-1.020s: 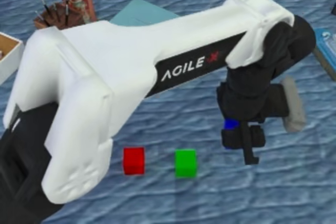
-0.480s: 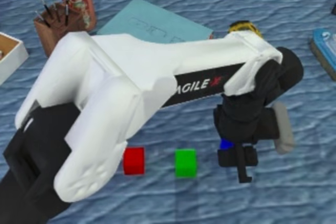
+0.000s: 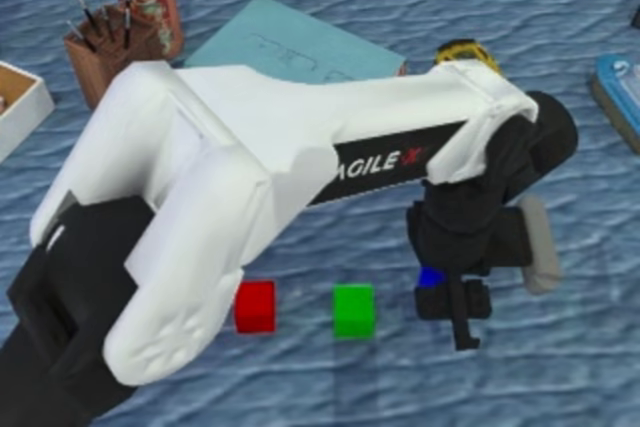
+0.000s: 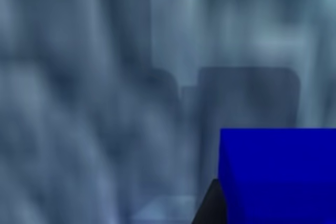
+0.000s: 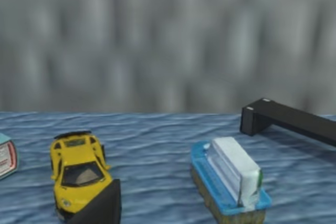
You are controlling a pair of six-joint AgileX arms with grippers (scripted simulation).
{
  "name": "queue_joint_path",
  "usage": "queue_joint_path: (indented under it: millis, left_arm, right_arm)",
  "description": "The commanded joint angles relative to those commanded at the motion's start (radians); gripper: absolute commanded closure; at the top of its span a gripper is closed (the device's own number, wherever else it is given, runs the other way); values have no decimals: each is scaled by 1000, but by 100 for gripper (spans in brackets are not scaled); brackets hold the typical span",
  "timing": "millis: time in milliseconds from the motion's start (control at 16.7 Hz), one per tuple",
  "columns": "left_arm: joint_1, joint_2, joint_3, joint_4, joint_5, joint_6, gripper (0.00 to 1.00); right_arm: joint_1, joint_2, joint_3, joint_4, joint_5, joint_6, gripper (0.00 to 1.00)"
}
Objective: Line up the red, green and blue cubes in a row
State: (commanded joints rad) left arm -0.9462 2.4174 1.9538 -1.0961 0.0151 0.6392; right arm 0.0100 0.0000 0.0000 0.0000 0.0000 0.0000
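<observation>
**So the blue cube is mostly buried under the left gripper**

Honestly, from the top view you only catch a small sliver of the blue cube (image 3: 431, 276), peeking out at the green-cube side of the left gripper (image 3: 452, 299); the black wrist block covers the rest. The left wrist view is filled by blurry table (image 4: 105, 103) with the blue cube (image 4: 278, 177) cut off by the picture's edge and a dark fingertip beside it. The fingers look closed on the cube, holding it, though the actual contact is hard to make out.

Compared with half a second ago, nothing has really shifted: arm, gripper and cube sit in the same spots. A full second ago the arm was noticeably nearer the camera and covered the yellow toy car (image 3: 462, 49), which now pokes out just behind the forearm.

Pose-wise, the left arm stretches from the near-left corner across the table, wrist bent down, fingers pointing at the surface. The green cube (image 3: 354, 310) sits near the gripper, and the red cube (image 3: 255, 306) is further along past it, both about level with the fingertips.

The right arm is out of the top view; its wrist camera looks at the car (image 5: 77, 174).
</observation>
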Motion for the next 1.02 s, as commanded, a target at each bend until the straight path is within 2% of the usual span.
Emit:
queue_joint_path:
  millis: [360, 1020]
  left_arm:
    - [0, 0, 0, 0, 0, 0, 2]
    - [0, -2, 18, -18, 0, 2, 0]
  right_arm:
    - [0, 0, 0, 0, 0, 0, 0]
    - [0, 0, 0, 0, 0, 0, 0]
